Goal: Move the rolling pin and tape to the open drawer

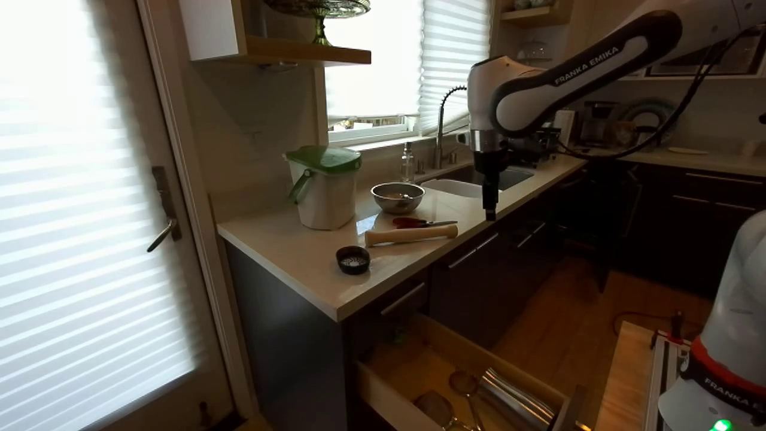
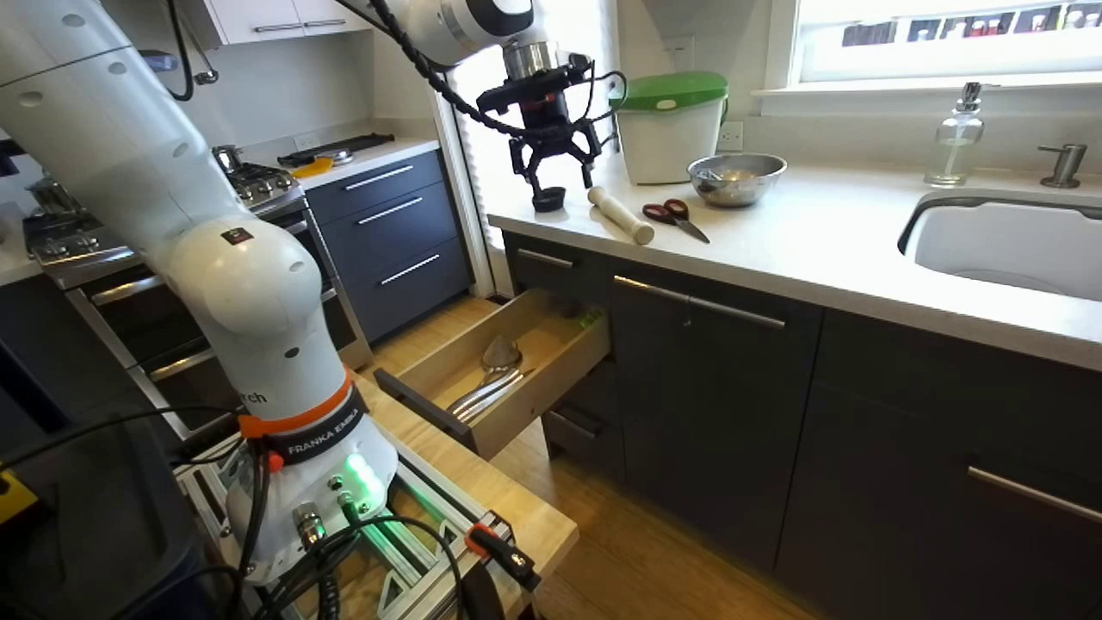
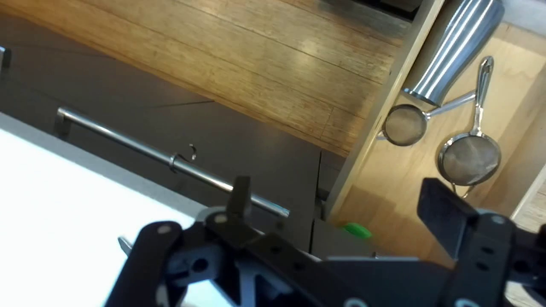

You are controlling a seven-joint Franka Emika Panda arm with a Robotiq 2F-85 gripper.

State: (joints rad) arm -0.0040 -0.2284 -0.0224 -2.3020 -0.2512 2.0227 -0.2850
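Both the rolling pin [image 2: 619, 214] and the tape [image 1: 353, 261] are on the tabletop [image 2: 826, 224], so neither's in the open drawer [image 2: 551, 383] yet. My worry: the rolling pin is round and lies just beside the scissors [image 2: 680, 221], so a crooked grab could roll it or drag them along. As for the end effector [image 2: 562, 181], it's spread wide, holding nothing, and seems to hang in midair touching nothing.

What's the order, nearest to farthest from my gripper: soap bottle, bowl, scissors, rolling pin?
In an exterior view, from the gripper:
1. The rolling pin, just to its lower right.
2. The scissors, right of the rolling pin.
3. The bowl, behind the scissors.
4. The soap bottle, far right, at the back.
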